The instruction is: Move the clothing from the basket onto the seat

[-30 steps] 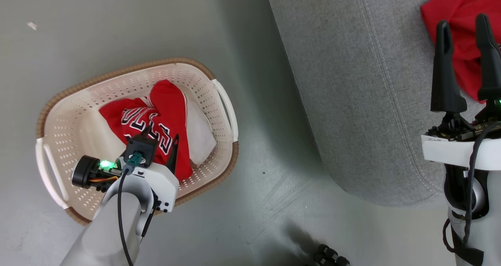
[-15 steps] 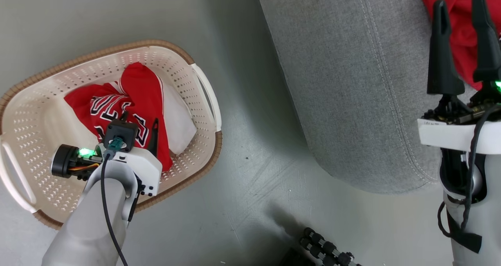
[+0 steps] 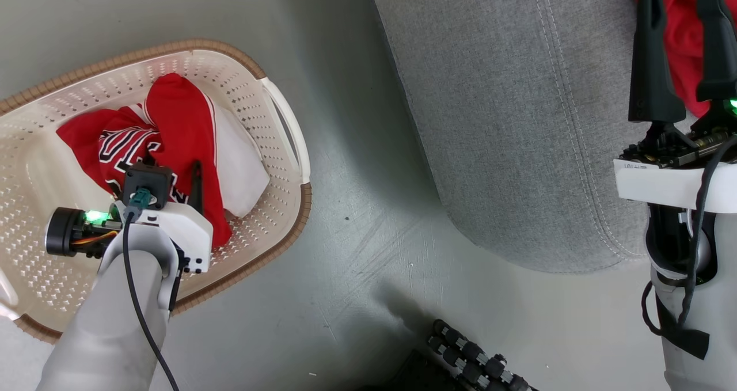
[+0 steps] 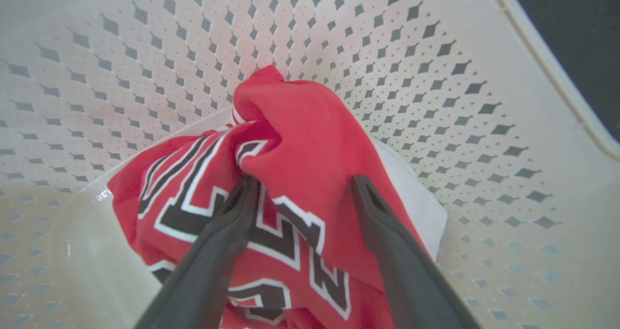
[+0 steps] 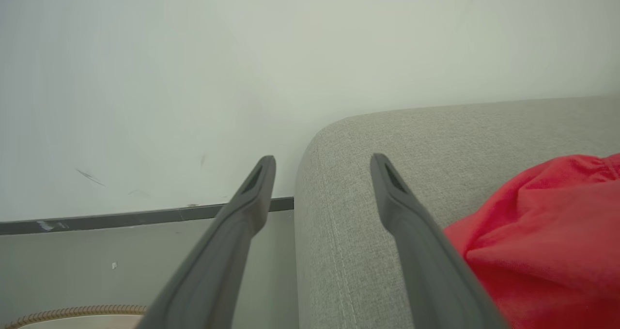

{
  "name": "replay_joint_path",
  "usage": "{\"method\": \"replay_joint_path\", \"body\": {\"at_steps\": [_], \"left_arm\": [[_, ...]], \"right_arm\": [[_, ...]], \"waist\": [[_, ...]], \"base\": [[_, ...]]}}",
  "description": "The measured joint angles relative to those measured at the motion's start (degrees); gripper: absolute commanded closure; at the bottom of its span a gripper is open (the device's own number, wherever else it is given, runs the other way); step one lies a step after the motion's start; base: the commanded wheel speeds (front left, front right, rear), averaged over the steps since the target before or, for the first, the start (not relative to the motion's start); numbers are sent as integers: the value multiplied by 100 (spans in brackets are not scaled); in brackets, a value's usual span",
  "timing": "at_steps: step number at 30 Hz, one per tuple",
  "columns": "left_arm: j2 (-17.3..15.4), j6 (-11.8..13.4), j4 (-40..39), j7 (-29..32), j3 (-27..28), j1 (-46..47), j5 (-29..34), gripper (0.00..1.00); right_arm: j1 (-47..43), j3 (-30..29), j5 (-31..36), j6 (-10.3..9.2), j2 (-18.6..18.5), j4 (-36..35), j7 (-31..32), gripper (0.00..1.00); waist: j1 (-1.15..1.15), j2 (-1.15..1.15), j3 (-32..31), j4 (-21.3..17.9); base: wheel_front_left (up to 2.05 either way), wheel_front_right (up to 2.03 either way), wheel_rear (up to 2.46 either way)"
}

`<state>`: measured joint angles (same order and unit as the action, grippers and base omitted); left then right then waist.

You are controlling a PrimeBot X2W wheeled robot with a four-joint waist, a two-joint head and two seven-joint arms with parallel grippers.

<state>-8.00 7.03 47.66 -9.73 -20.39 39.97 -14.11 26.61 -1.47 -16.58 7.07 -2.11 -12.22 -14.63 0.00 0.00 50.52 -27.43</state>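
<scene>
The basket (image 3: pixel 247 91) stands on the smooth grey floor (image 3: pixel 357 224), near the seat (image 3: pixel 506 120) but not touching it. A free strip of floor runs between the basket's white handle and the cushion's rounded edge. A dark ribbed object (image 3: pixel 472 356) lies on the floor below this strip; what it is cannot be told.

Inside the basket a red jersey (image 3: pixel 178 120) lies crumpled, with a white panel at its right side. The left gripper (image 4: pixel 305 183) is lowered into the basket with its fingers wide apart. Both tips are against the cloth and a raised fold stands between them, not pinched. The right gripper (image 5: pixel 323 162) is also fully open and holds nothing. It hangs over the seat near its rounded corner, and a second red garment (image 5: pixel 547 242) lies on the cushion just beside one finger.

The basket is cream plastic with rows of small diamond holes and a brown, woven-looking rim. The jersey is thin and soft, with black numbers outlined in white. The seat is coarse grey fabric with a double stitched seam. Behind it a pale plain wall (image 5: pixel 290 53) meets the floor at a dark baseboard (image 5: pixel 121 220).
</scene>
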Motion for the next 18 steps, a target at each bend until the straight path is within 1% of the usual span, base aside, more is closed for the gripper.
{"method": "replay_joint_path", "body": {"at_steps": [4,5,6,7,8,9,16,18], "left_arm": [[-8,41,101,-44,37,104,-1,0],[-9,41,129,-44,38,124,-1,18],[-9,41,160,-44,38,146,-1,33],[-9,41,186,-44,37,174,-1,56],[-11,41,199,-46,36,196,-1,76],[-13,41,214,-57,36,210,-1,100],[-36,30,266,-169,38,311,-2,100],[-65,-16,257,-216,40,311,-3,100]], "right_arm": [[15,5,-1,0,0,16,0,0],[40,7,-4,0,0,25,0,0],[76,7,-9,1,0,27,0,0],[99,7,-12,1,0,27,0,0],[103,8,-16,1,0,31,0,0],[103,8,-16,0,0,43,0,0],[253,12,-52,1,0,162,0,0],[310,11,-52,0,0,171,0,0]], "waist": [[0,0,79,-28],[0,0,95,-33],[0,0,110,-37],[0,0,124,-39],[0,0,137,-42],[0,0,149,-44],[0,0,146,-28],[0,0,127,-14]], "base": [[0,0,0],[0,0,0],[0,0,0],[0,0,0],[0,0,0],[0,0,0],[0,0,0],[0,0,0]]}}
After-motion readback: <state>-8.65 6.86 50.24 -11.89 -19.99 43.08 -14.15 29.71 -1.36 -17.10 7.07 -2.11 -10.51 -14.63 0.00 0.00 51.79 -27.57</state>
